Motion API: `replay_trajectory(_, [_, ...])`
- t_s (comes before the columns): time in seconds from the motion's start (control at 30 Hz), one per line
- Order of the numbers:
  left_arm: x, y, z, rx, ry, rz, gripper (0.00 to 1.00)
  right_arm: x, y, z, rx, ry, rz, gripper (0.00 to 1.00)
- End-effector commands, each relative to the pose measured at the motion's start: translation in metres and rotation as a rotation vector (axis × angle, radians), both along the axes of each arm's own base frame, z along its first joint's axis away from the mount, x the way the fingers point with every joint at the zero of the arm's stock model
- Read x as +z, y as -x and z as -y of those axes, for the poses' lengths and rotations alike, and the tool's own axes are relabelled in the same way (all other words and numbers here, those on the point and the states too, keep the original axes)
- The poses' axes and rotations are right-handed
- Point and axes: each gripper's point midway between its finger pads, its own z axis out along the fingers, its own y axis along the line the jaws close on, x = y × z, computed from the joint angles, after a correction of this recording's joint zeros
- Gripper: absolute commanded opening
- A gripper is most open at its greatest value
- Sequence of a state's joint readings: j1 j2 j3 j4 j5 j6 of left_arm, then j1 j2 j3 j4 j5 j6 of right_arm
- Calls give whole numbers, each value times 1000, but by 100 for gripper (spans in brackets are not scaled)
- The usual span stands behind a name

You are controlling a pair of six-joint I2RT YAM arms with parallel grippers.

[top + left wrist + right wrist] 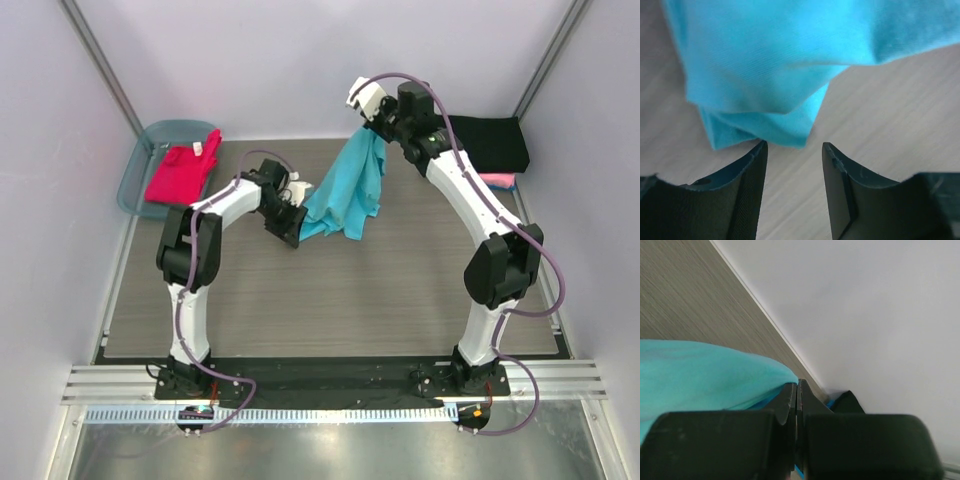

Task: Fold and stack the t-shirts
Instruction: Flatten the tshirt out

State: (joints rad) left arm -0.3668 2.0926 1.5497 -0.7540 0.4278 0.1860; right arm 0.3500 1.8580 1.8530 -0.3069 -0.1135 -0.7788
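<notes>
Starting at ten o'clock on the tabletop (330, 310), the red-magenta t-shirt (180, 175) lies bunched in the blue-grey tub (135, 170), draped over its right rim. Moving across, the left tool (296, 232) sits low near the middle, aimed down and to the right at the bottom corner of the turquoise t-shirt (345, 195). Up close on the left wrist view, that tool (794, 150) stands parted with nothing between its fingers (747, 175). The turquoise cloth hangs just beyond the tips, nearest the left-hand one, and I can't tell whether it touches.

On to twelve o'clock: the right tool (374, 130) is up high, pinching the top of the turquoise t-shirt, which hangs down from it in a long fold toward seven o'clock. On the right wrist view the right tool (797, 390) is clamped tight, with turquoise showing on the left side of the closed fingers.

Far right, at two o'clock, the black t-shirt (490, 143) lies folded flat by the wall. The pink t-shirt (497, 181) peeks out from under its near edge.
</notes>
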Motion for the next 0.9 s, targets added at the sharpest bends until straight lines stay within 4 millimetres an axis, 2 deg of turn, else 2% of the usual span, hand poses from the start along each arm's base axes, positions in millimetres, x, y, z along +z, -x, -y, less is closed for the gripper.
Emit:
replay_trajectory(0.0, [-3, -19, 5, 7, -1, 44, 47, 35, -4, 0, -23, -67, 79, 1])
replay_trajectory(0.03, [-4, -20, 5, 9, -3, 41, 43, 34, -5, 0, -27, -71, 74, 1])
replay_trajectory(0.1, [0, -20, 7, -2, 4, 45, 18, 34, -3, 0, -28, -77, 68, 1])
replay_trajectory(0.17, [4, -17, 5, -10, 4, 49, 0, 36, -1, 2, -36, -83, 64, 1])
replay_trajectory(0.3, [39, -10, 2, -28, 31, 121, 0, 41, 10, 9, -57, -86, 66, 1])
replay_trajectory(0.33, [68, -9, -3, -32, 38, 193, 0, 42, 13, 11, -69, -94, 63, 1])
replay_trajectory(0.37, [80, -6, -7, -35, 34, 231, 0, 55, 24, 17, -80, -110, 79, 1])
replay_trajectory(0.4, [84, 2, -15, -57, 15, 257, 0, 61, 30, 22, -95, -129, 82, 1])
replay_trajectory(0.43, [122, 6, -24, -52, 18, 365, 0, 66, 38, 26, -104, -152, 80, 1])
replay_trajectory(0.47, [134, 10, -29, -55, 15, 409, 0, 64, 47, 29, -119, -189, 55, 1])
replay_trajectory(0.5, [143, 22, -37, -83, 3, 440, 0, 85, 67, 36, -119, -217, 84, 1])
replay_trajectory(0.53, [155, 28, -42, -86, -7, 480, 0, 85, 81, 41, -121, -219, 65, 1])
replay_trajectory(0.57, [186, 39, -48, -90, 10, 572, 0, 74, 93, 44, -125, -217, 33, 1])
replay_trajectory(0.6, [197, 48, -53, -94, 9, 597, 0, 93, 118, 52, -128, -247, 56, 1])
replay_trajectory(0.63, [206, 56, -57, -112, 4, 628, 0, 84, 134, 57, -138, -239, 6, 1])
replay_trajectory(0.67, [229, 70, -62, -119, 21, 688, 0, 81, 147, 61, -145, -242, -25, 1])
replay_trajectory(0.77, [248, 105, -77, -151, 6, 705, 0, 87, 209, 75, -143, -297, -100, 1])
replay_trajectory(0.8, [259, 126, -84, -154, 7, 725, 0, 86, 225, 76, -143, -329, -128, 1])
replay_trajectory(0.83, [264, 135, -89, -154, 3, 740, 0, 91, 252, 83, -137, -349, -128, 1])
replay_trajectory(0.87, [266, 143, -93, -158, -3, 750, 0, 84, 262, 86, -144, -363, -148, 1])
